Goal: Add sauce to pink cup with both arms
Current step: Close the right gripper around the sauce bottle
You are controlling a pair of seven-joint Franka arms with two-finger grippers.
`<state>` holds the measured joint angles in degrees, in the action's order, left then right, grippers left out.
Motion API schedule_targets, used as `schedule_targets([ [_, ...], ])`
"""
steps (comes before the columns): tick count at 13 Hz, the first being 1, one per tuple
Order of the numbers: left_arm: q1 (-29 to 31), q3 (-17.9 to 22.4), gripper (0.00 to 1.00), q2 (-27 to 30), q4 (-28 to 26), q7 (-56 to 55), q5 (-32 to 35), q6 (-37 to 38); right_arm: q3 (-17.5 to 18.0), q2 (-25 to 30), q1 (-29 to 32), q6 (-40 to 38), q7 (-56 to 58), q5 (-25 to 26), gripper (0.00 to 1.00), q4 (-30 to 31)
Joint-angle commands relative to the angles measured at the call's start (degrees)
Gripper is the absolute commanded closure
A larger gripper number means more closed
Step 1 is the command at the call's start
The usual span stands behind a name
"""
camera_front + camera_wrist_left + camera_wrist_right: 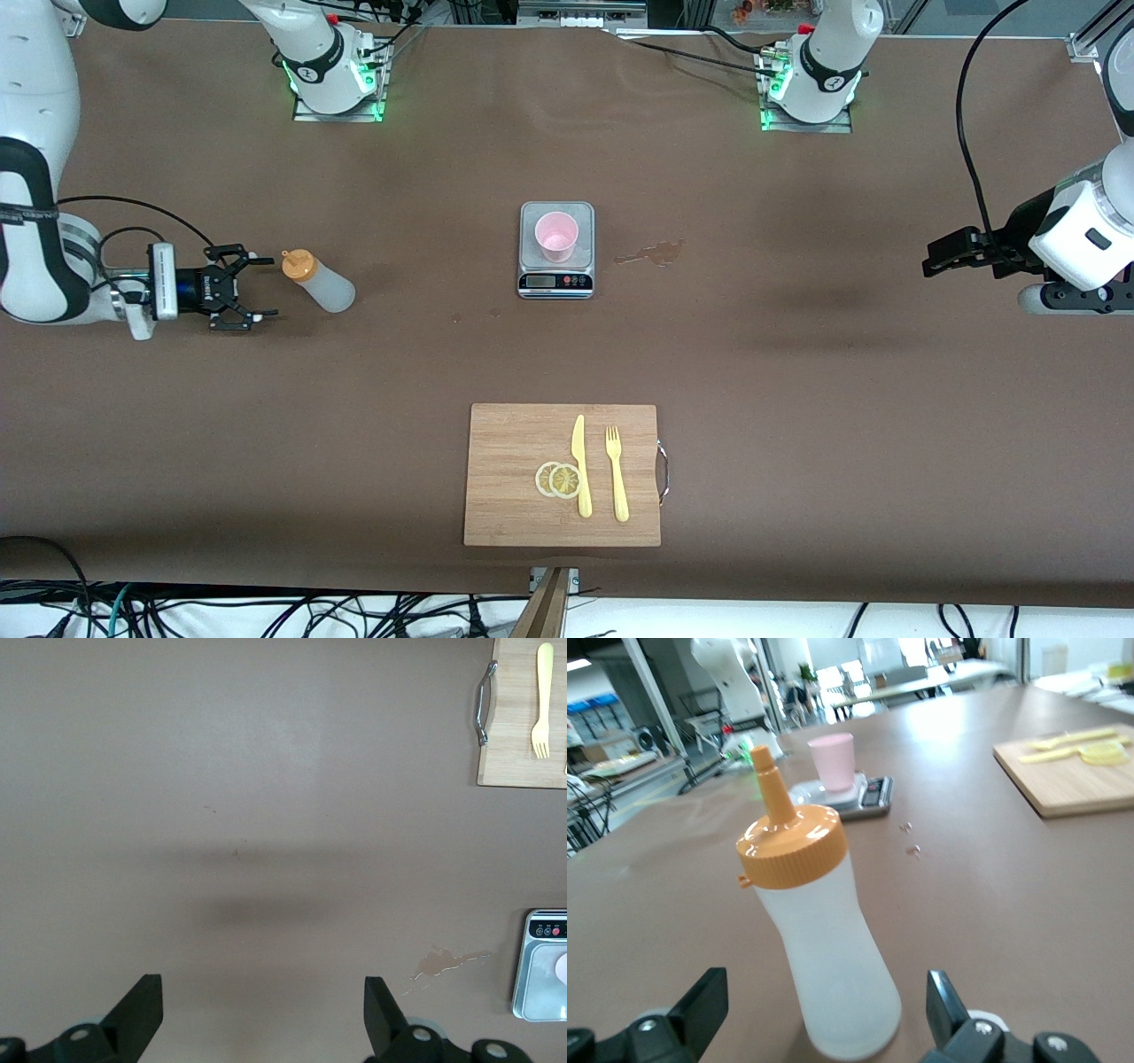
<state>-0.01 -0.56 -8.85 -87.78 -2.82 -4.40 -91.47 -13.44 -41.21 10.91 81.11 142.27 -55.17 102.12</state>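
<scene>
Much is cut off here. In the left wrist view only part of the kitchen scale (539, 967) shows at the frame's edge, with a sliver of the pink cup (562, 967) on it, and the cutting board (518, 744) is clipped to one corner with its metal handle (483, 702) and one yellow fork (541, 700). In the right wrist view the base of the squeeze bottle (824, 939) sits between the two fingertips (700, 1010), not hidden by them. Whether any sauce is inside the translucent bottle is hard to make out.

Counted from the front view: one squeeze bottle (319, 279) with an orange nozzle cap, standing upright toward the right arm's end of the table; one pink cup (556, 237) standing on the one kitchen scale (555, 249) at mid-table; one wet-looking stain (651, 254) beside the scale toward the left arm's end; one cutting board (563, 474) nearer the camera, carrying one yellow knife (580, 465), one fork (617, 474) and two lemon slices (558, 479) that overlap.

The right gripper (257, 288) is level with the bottle, just beside its nozzle cap, fingers spread wide — not touching it. The left gripper (930, 255) waits over bare table at the left arm's end, well apart from the cup, its fingers also wide and holding nothing.
</scene>
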Motion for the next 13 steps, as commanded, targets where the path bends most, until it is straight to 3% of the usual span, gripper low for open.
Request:
schedule_targets([
  [1,0.45,-0.23,0.00,-0.82,1.73,1.41,1.32,1.38,0.87,-0.44,0.25,-4.45,4.57,-1.17,0.01,-0.34],
  [6,0.36,-0.32,0.00,-0.82,1.73,1.41,1.32,1.38,1.31,-3.17,-0.71,-7.19,13.90,-1.08,0.01,-0.43],
  [13,0.36,-0.32,0.00,-0.82,2.08,1.41,1.24,1.38,1.66,-4.57,-4.66,-6.75,14.79,-3.36,0.01,-0.61],
])
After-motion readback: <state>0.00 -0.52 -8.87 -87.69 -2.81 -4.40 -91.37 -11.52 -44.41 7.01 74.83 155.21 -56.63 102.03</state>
